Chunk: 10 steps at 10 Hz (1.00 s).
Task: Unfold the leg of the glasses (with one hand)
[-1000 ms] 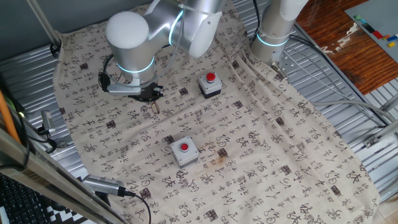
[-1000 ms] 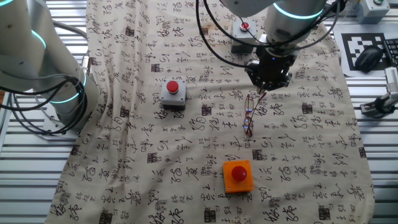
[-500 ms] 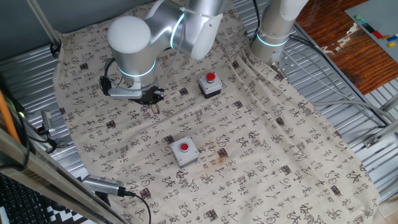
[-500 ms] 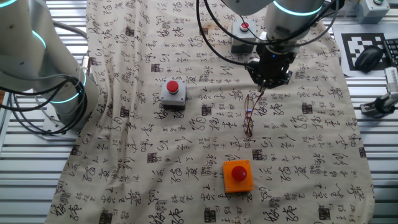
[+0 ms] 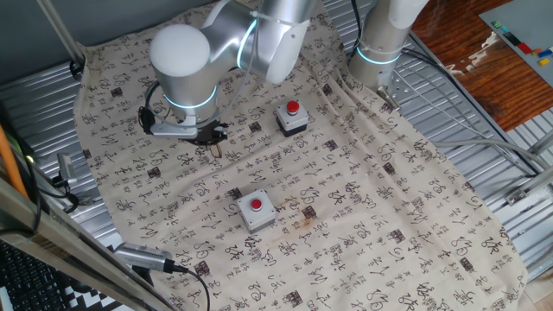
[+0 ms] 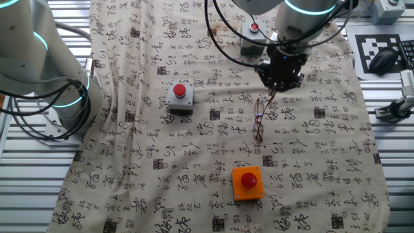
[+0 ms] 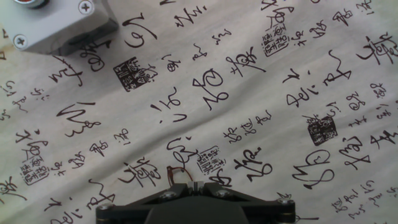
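Toward ten o'clock on the cloth-covered worktop, as one fixed view shows it, the end effector hangs low over the printed fabric, and just under its tips a thin dark sliver, the glasses, is barely readable; a grey button box sits at about two o'clock from it and another at five o'clock, both well apart from the frame. From the other fixed view the glasses read far better: a fine reddish-brown wire frame hanging from the closed fingertips, running from the end effector down toward six o'clock, its near end right at the fingertips, with an orange button box farther along at six o'clock. In the hand view the fingers meet at the bottom edge with almost no gap, and a small loop of reddish wire pokes out beside them at eleven o'clock; they look pinched narrow on the wire, though contact is too small to confirm in this view. I would judge the frame very light, springy and easily bent, with lenses that could scratch or pop, and likely to skid on the cloth when pushed. The safest hold seems the thin leg itself, out near its tip and away from the hinge, swung gently so the hinge is not forced.
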Available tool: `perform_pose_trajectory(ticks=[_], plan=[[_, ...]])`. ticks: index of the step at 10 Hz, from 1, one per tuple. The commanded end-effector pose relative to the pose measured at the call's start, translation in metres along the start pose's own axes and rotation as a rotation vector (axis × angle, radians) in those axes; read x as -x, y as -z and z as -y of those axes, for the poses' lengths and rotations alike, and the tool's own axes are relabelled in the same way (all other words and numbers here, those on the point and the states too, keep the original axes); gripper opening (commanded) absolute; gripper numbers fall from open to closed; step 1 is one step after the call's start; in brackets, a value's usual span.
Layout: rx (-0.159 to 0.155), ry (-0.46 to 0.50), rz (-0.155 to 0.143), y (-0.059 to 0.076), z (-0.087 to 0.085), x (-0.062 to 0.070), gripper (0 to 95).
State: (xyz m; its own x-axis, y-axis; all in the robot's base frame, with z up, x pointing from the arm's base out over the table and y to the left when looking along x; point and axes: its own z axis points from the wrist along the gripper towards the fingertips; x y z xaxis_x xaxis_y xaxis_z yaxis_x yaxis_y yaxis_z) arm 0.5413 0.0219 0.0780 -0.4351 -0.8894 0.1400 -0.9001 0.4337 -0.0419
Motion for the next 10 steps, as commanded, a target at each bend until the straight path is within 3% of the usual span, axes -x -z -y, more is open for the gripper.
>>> perform_pose_trajectory(ticks=[1,10], plan=[[0.0,0.006,-0.001,0.0012,0.0013,-0.0028,0.0],[0.006,0.032,-0.003,0.0042,0.0056,-0.0121,0.0]])
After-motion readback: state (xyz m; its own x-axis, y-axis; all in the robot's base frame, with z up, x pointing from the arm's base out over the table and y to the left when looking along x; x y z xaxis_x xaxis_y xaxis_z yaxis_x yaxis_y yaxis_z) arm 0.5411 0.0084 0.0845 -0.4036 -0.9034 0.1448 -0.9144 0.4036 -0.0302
